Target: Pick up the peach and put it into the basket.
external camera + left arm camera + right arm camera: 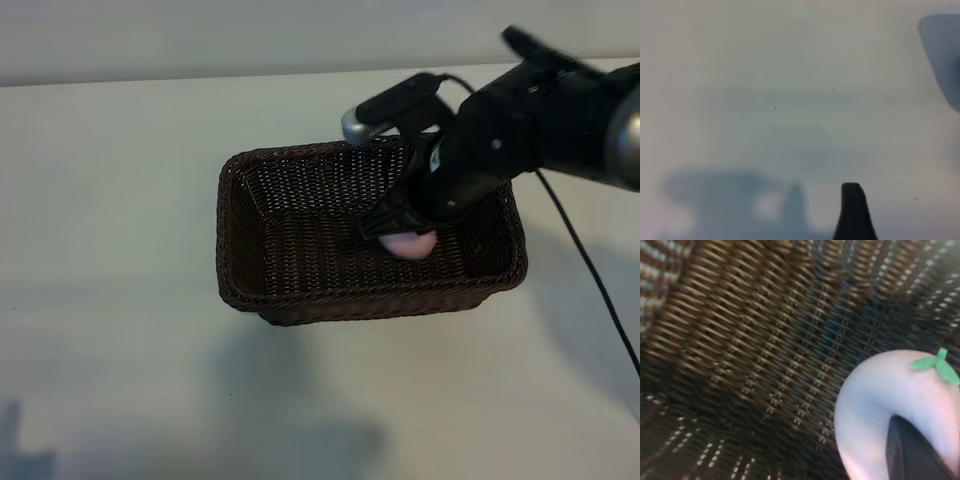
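Note:
The dark-brown woven basket (250,250) sits mid-table. My right gripper (398,232) reaches down inside its right half and is shut on the pale-pink peach (410,244), held low over the woven floor. The right wrist view shows the peach (880,400) close up with its green stem bit; one dark finger (912,452) lies against it, with the basket weave (765,350) behind. The other finger is out of view. The left arm is outside the exterior view. Its wrist view shows a single dark finger (854,212) over bare table, with nothing near it.
The basket's walls close round the right gripper on all sides. A black cable (590,270) trails from the right arm across the table at the right. Pale table top (120,380) surrounds the basket.

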You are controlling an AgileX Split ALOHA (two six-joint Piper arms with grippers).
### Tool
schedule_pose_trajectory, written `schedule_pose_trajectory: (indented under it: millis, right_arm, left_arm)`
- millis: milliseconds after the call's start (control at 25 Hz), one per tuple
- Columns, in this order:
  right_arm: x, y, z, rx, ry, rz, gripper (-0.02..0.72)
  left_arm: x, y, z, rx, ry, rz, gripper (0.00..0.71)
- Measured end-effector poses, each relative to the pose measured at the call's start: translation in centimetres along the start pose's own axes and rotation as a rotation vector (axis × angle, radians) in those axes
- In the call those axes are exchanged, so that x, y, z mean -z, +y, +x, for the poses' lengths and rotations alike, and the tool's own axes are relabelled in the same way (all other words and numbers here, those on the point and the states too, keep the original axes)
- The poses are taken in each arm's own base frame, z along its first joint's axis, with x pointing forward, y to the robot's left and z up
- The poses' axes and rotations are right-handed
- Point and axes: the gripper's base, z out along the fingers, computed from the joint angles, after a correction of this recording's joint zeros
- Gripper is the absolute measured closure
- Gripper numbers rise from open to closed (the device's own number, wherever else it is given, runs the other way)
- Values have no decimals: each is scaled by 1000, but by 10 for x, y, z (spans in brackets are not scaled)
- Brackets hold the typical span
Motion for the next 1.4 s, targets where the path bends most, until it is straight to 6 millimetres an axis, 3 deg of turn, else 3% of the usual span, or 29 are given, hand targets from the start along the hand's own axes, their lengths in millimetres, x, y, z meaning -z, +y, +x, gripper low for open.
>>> schedule_pose_trajectory:
  millis: [280, 400, 520, 720, 800, 960, 1160, 1240, 1400]
  right_arm:
    - [-22, 0, 5, 0, 42, 4, 653]
    - [-22, -1, 5, 0, 43, 4, 586]
    - [-22, -1, 6, 9, 47, 4, 436]
    - [-19, -1, 5, 23, 48, 4, 93]
    - [-11, 0, 3, 8, 25, 2, 19]
    - [15, 1, -12, -26, -47, -5, 0]
    - [61, -6, -38, -45, -162, -2, 37]
    - [80, -20, -47, -73, -206, 19, 49]
    - [108, -71, -57, -158, -254, 113, 62]
  left_arm:
    - [0, 0, 0, 2, 0, 0, 202]
    - [0, 0, 0, 1, 0, 0, 202]
    - [0, 0, 0, 1, 0, 0, 202]
    - [0, 0, 0, 1, 0, 0, 202]
    - [0, 0, 0, 1, 0, 0, 202]
    - [0, 0, 0, 1, 0, 0, 203]
    - [0, 0, 0, 1, 0, 0, 203]
    - [0, 0, 0, 1, 0, 0, 203]
    - [0, 0, 0, 1, 0, 0, 203]
